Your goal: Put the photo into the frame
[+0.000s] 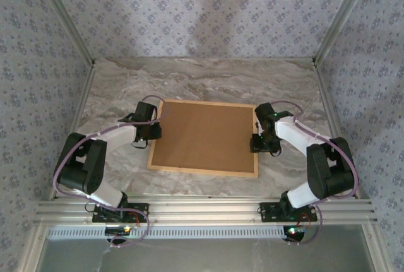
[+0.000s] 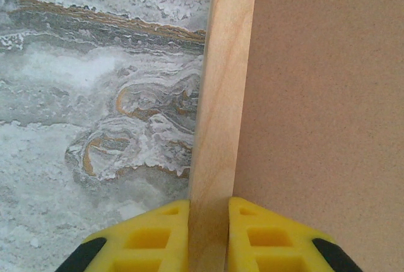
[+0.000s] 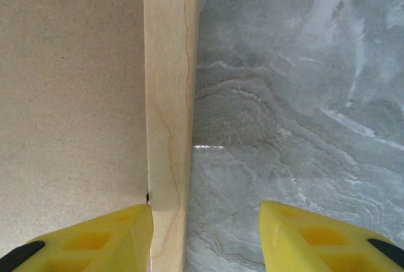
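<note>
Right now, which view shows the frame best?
Top external: the whole frame lies flat, back up, all four wooden edges visible. Left wrist shows a close stretch of one edge between the left fingers; right wrist shows the opposite edge, close up.

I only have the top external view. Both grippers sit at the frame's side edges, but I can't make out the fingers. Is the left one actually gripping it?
Observer: Yes. In the left wrist view, the left gripper has its yellow fingers pressed against both sides of the wooden rail of the frame.
Operator: And the right one?
Observer: The right gripper is open. The rail runs between its fingers: one is over the brown board at the rail's inner edge, the other over the table, apart from the rail.
Operator: Is the board seated flush there?
Observer: Mostly. The right wrist view shows one tiny dark gap at the seam beside that inner finger.
</note>
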